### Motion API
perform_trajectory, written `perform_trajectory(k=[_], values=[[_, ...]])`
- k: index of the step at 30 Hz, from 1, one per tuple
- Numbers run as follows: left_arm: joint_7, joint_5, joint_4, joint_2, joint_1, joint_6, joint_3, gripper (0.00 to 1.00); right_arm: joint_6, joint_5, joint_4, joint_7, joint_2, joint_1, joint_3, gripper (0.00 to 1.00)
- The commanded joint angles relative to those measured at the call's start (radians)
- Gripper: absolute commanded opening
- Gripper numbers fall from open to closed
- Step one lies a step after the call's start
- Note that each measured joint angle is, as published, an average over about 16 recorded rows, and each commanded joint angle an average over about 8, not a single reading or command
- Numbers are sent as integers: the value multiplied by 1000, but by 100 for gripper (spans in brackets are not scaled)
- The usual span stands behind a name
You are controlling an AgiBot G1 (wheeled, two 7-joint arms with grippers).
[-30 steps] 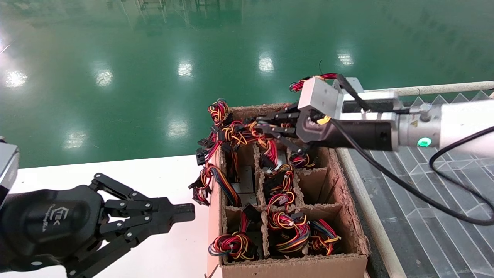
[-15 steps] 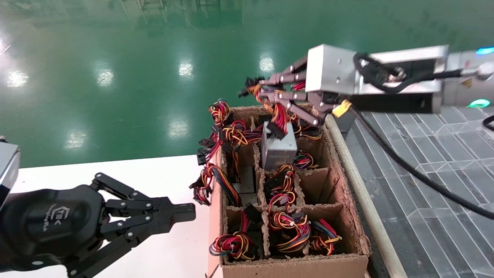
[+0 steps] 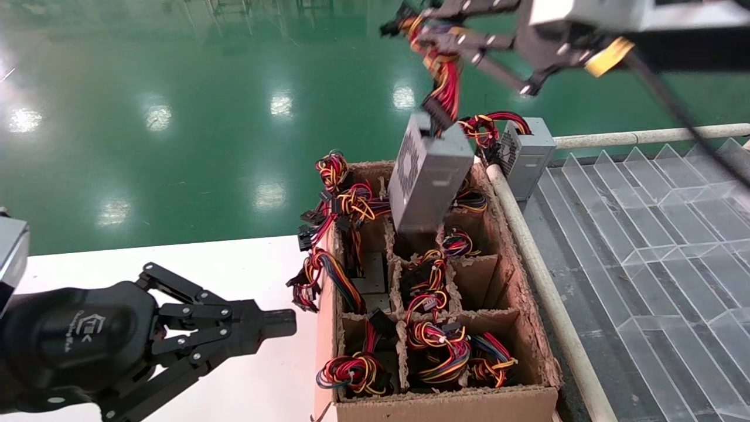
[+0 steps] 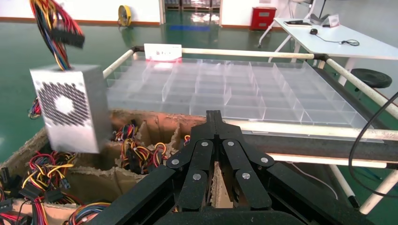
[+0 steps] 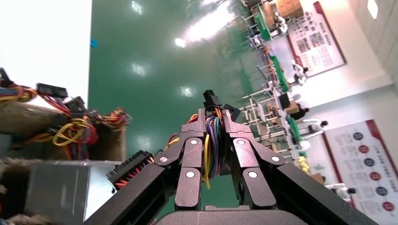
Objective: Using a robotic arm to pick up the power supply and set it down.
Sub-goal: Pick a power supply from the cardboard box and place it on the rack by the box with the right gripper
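We see the right gripper high above the cardboard box, with its black fingers pinched on the wire bundle of red, yellow and orange wires. The power supply hangs from those wires, tilted, in the air over the far end of the cardboard box, and its low corner is just above the far middle slot. Its side with the little holes faces away from the clear tray. In the right wrist view the wires run up between the two fingers, and a black plug sticks out past the tips. A yellow tag shows on the right arm near the gripper. The cardboard box is split into slots, and more bunches of colored wires fill the near ones. Another grey box with mostly red wires sits just past the far corner of the cardboard box, beside a white pipe. The left gripper rests over the white tabletop, near the left wall of the cardboard box, with its fingers pressed together and nothing between them.
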Motion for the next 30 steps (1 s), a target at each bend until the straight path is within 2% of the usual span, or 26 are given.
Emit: perform_trajectory(k=[1,9,15,30], values=[[0,0,0,0,0,0,0,0,-17,5,-18,-18,4,27,5,0],[0,0,0,0,0,0,0,0,-76,-18,-90,-51,29,131,6,0],[0,0,0,0,0,0,1,0,-99,-41,-126,-63,69,172,9,0],[1,-1,0,0,0,0,1,0,-142,-82,-171,-66,204,134,7,0]])
